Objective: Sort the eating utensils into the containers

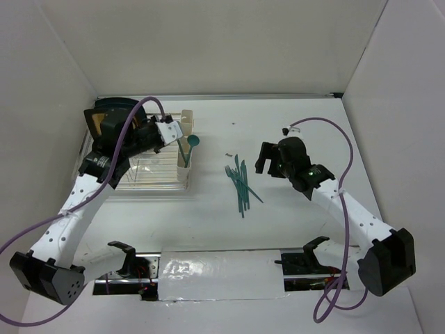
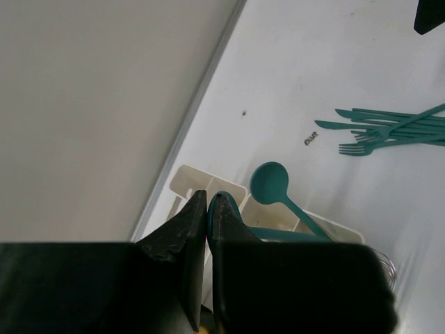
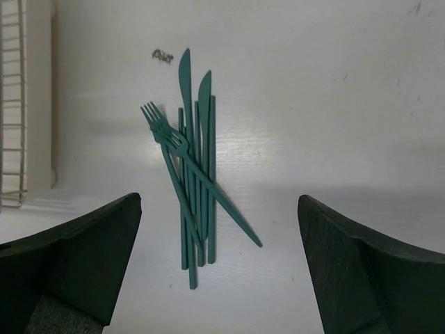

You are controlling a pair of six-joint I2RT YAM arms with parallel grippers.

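**Mia:** What is the left end effector (image 2: 208, 198) doing?

**Ben:** Its two fingers are pushed close, with only a thin slit between them. A bit of teal sits by one tip, but I cannot tell if it is pinched. It hangs right over the cream cutlery cups (image 2: 201, 182).

**Mia:** And the spoon (image 2: 270, 182)?

**Ben:** It stands in a cup just beside those fingers. Its round bowl is up and it leans out over the rim.

**Mia:** What could go wrong there?

**Ben:** I think a bump from the fingers could knock the leaning spoon out. A hard push might tip the light cups too.

**Mia:** What about the right end effector (image 3: 217, 200)?

**Ben:** It is wide open and holds nothing. In its own camera the pile of forks and knives (image 3: 195, 188) lies on the desk (image 3: 348, 104), right between its two fingers. From above, the pile is near it, on the side toward the cups.

**Mia:** So it can just grab one?

**Ben:** That is the tricky part, I think. The forks and knives lie across each other. If the fingers close there, they could catch two or three at once, so a fork and a knife could land in the same cup. The pieces are also thin and flat, so the fingers might slide over them and push the pile away.

**Mia:** What else is near?

**Ben:** The wire dish rack (image 3: 14, 104) is off past the pile, well apart.
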